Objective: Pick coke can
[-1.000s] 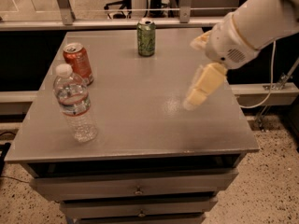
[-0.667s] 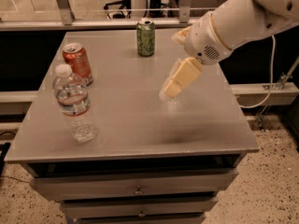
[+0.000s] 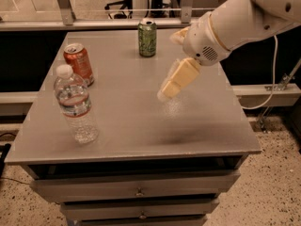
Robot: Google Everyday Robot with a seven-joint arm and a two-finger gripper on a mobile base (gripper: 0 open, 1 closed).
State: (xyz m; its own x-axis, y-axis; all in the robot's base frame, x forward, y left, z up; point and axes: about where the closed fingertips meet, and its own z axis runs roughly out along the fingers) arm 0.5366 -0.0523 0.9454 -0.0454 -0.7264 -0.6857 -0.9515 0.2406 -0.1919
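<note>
One gripper [image 3: 165, 93], cream-coloured and slanting down and left from the white arm [image 3: 235, 25], hangs over the middle of the grey cabinet top [image 3: 141, 131], well to the right of the coke can [image 3: 79, 64] and apart from it; it reads as a single pale block from this side, so whether it is released or clenched cannot be told; its tip is well above the surface. That coke can stands upright near the top's left edge, towards the back, silver lid up; a clear water bottle [image 3: 75, 107] stands upright just in front of the coke can, its cap overlapping the can in view; a green can [image 3: 147, 38] stands upright farther back and to the coke can's right, near the rear edge; drawers [image 3: 139, 192] with small knobs lie below the coke can's level, under the top.
</note>
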